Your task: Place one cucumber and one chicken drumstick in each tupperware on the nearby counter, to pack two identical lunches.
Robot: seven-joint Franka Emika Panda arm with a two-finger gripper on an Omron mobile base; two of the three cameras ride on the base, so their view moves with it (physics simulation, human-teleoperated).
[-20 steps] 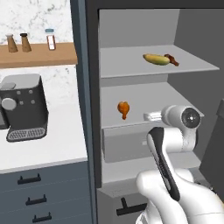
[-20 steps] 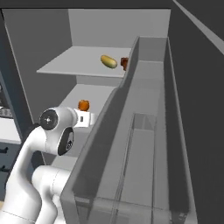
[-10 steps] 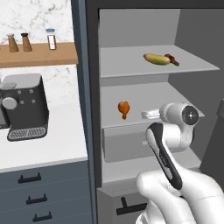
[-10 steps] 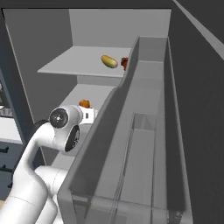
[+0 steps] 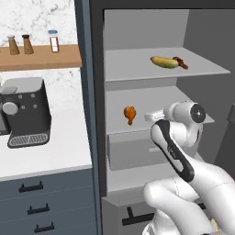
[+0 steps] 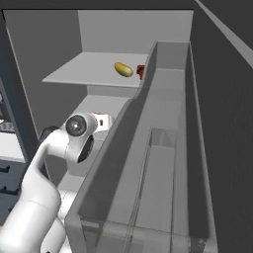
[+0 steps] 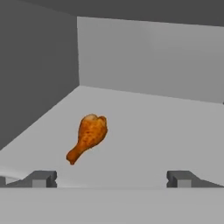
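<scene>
Pincer [image 7: 111, 178] spread wide, chicken drumstick [image 7: 88, 136] just ahead, left of centre.

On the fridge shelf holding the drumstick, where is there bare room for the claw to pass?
The chicken drumstick lies alone on the middle shelf. Bare shelf runs behind it to the back wall and widely to its right. The open claw faces that gap; the left wall is the nearest border.

Both base views look forward and down into the open fridge [image 5: 151, 55] from behind the arm's left and right, sharing its shelves, while the hand view faces the middle shelf [image 7: 144, 131] closely.
</scene>
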